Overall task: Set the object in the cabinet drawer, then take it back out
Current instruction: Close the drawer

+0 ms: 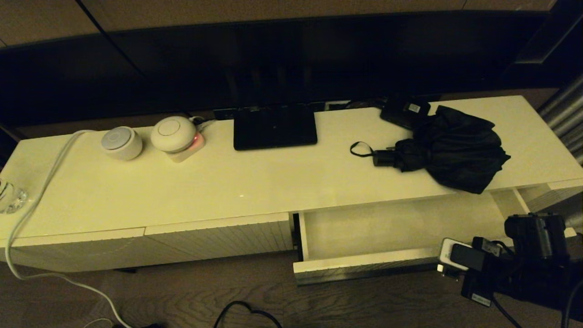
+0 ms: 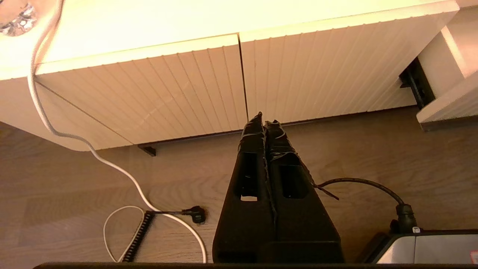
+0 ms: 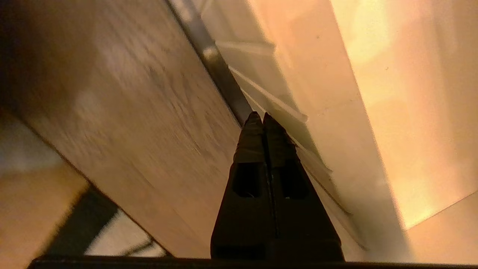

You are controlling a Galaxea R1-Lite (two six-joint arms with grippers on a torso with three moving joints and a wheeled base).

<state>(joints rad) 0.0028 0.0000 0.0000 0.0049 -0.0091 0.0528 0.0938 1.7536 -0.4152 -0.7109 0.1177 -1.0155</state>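
Observation:
The black folding umbrella (image 1: 455, 150) lies on the cabinet top at the right, fabric loosely bunched. Its short handle (image 1: 384, 158) and wrist loop (image 1: 360, 148) point left. Below it the cream-white cabinet drawer (image 1: 391, 225) is pulled out and looks empty, its front (image 1: 364, 266) towards me. My right arm (image 1: 514, 269) is low at the drawer's front right corner. Its gripper (image 3: 263, 116) is shut on nothing, close against the drawer's cream panel (image 3: 336, 93). My left gripper (image 2: 264, 118) is shut and empty, low over the floor before the closed ribbed fronts (image 2: 317, 71).
A small black box with a white label (image 1: 405, 110) sits behind the umbrella. A black screen base (image 1: 274, 127), two round white devices (image 1: 121, 142) (image 1: 173, 133) and a white cable (image 1: 41, 191) occupy the cabinet top's middle and left. Cables (image 2: 194, 215) lie on the wood floor.

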